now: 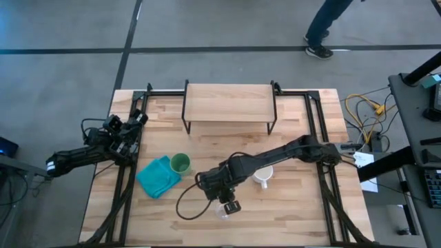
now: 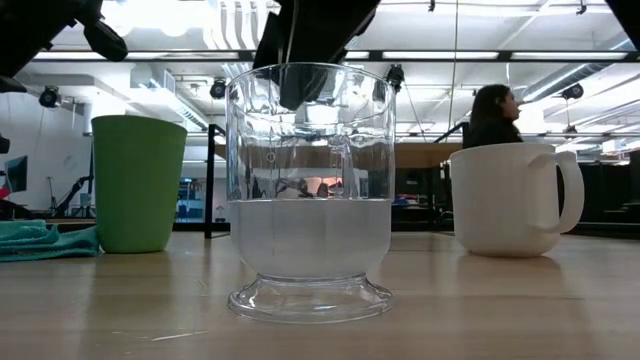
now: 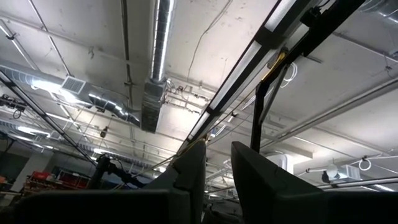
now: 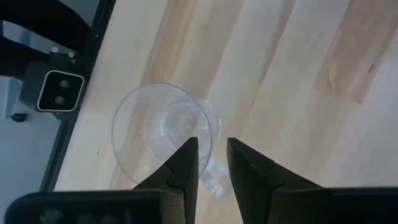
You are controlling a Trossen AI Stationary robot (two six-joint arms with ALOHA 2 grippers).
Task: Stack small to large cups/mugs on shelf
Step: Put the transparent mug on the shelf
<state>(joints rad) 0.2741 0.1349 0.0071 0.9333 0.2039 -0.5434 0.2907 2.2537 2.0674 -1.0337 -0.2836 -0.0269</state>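
Observation:
The small clear glass cup [image 1: 222,212] [image 2: 308,190] stands on its foot near the table's near edge. My right gripper [image 1: 230,204] [image 4: 212,152] is over its far rim, pointing down. The green cup [image 1: 180,163] [image 2: 138,180] stands upright left of it, beside the teal cloth. The white handled mug [image 1: 263,176] [image 2: 505,200] stands to the right. The shelf [image 1: 229,102] stands on its black legs at the far edge, with nothing on its board. My left gripper [image 1: 136,118] [image 3: 217,168] waits at the left edge, its fingers close together, pointing up at the ceiling. My right gripper comes from above, pointing down, at the glass cup's rim [image 4: 215,135] on its far right side. One finger [image 4: 186,158] is inside the cup and the other finger [image 4: 245,165] outside, the thin wall between them. The cup stands upright on the table.
A teal cloth [image 1: 157,178] [image 2: 40,240] lies left of the green cup. The right arm's cable [image 1: 187,203] loops over the table left of the glass cup. Black frame rails run along both table sides. A person [image 1: 324,27] [image 2: 495,115] is beyond the far edge.

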